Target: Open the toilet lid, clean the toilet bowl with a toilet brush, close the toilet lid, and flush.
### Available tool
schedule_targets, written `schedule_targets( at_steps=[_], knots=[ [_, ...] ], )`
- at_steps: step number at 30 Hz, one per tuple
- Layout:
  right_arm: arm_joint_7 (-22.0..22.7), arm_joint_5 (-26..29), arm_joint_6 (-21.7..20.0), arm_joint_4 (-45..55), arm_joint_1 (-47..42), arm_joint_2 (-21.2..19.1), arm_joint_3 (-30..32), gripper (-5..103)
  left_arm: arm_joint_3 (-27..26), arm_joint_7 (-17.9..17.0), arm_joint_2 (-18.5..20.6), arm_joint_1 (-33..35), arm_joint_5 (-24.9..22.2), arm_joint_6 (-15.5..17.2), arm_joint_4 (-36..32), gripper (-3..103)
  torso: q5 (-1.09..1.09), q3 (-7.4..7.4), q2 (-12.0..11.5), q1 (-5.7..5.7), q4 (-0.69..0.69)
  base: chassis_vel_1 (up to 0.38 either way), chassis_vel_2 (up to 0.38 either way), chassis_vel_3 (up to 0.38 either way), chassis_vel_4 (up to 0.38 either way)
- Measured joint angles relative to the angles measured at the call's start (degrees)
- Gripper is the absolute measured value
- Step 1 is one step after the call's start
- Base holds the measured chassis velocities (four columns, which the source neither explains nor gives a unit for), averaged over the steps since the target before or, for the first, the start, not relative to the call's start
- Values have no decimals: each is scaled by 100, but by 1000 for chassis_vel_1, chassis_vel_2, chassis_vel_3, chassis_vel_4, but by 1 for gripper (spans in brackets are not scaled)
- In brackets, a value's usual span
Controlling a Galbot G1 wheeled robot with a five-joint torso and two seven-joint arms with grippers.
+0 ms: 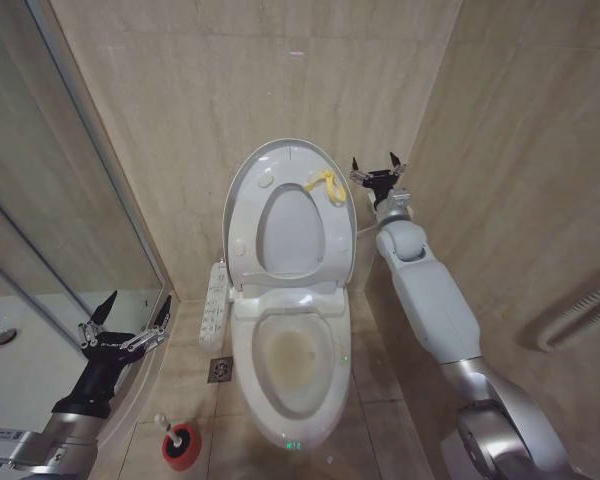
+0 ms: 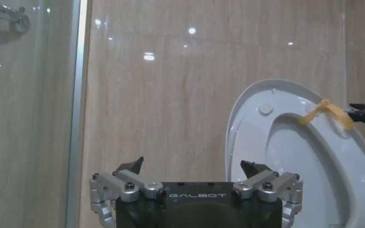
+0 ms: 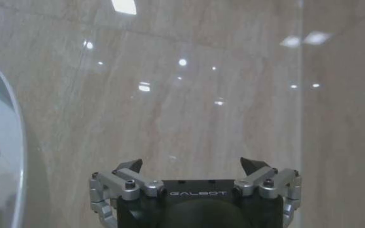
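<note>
Lid [image 1: 280, 170] up, upper centre. Bowl [image 1: 290, 365] stained, unscrubbed. Brush [image 1: 165, 425] in holder, lower left. Right gripper [image 1: 378, 172] beside lid, left gripper [image 1: 125, 322] lower left: both spread, empty.

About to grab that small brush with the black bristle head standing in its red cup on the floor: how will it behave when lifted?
The toilet brush looks light: its white handle is thin, so the open left gripper may find it slippery and prone to twist. The short red round cup holder looks small and light too, so it may lift along or tip if the bristles drag.

Right gripper [image 3: 192, 166] spread empty beside toilet lid [image 3: 2, 142].
</note>
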Motion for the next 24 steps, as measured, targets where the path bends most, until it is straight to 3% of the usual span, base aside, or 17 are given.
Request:
schedule_targets(
  at_steps=[10, 14, 16, 24],
  knots=[
    [126, 12, -12, 128, -84, -66, -281, 100, 0, 0, 0, -1, 0, 0, 0, 100, 0, 1, -1, 4, -2, -137, 127, 129, -127],
    [115, 72, 3, 536, -513, -381, -428, 100, 0, 0, 0, 0, 0, 0, 0, 100, 1, 1, -1, 4, 2, -35, 60, 20, -27],
    [86, 130, 19, 903, -906, -614, -505, 100, 0, 0, 0, 0, 0, 0, 0, 100, 2, 0, -1, 1, -4, 0, 0, 0, 0],
    [145, 367, -82, 2151, -1849, -1110, -568, 100, 0, 1, 0, 0, 0, 0, 0, 100, 2, -1, 0, -1, -4, 11, -34, -22, 8]
  ],
)
